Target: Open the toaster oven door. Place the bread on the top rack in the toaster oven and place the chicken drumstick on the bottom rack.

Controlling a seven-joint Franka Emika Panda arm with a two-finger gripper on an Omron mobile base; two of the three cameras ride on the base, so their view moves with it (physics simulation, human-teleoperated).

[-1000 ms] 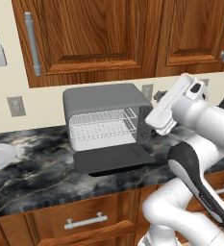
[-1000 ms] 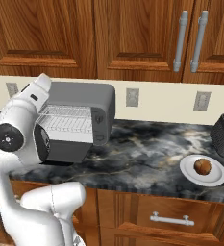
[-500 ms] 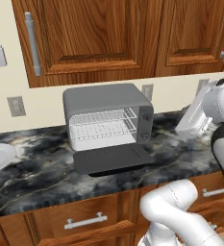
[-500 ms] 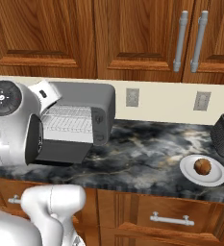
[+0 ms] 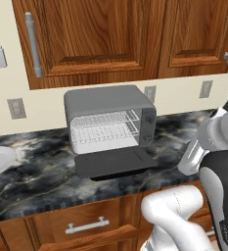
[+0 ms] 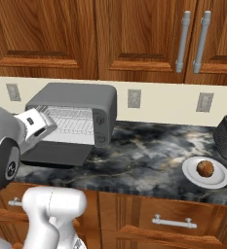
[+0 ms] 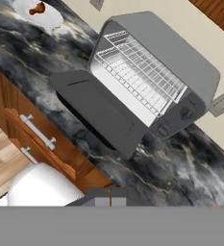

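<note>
Now open, the toaster oven door (image 5: pixel 114 163) flat on the counter before the toaster oven (image 5: pixel 108 117), chicken drumstick (image 7: pixel 36 8) plated well left of it, gripper state impossible to tell.

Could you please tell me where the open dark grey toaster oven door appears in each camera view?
Left base view: the dark grey flat toaster oven door lies centre, folded down on the counter.
Right base view: lower left, behind the arm.
Hand view: left of centre.
Shared landmark: the grey boxy toaster oven.
</note>
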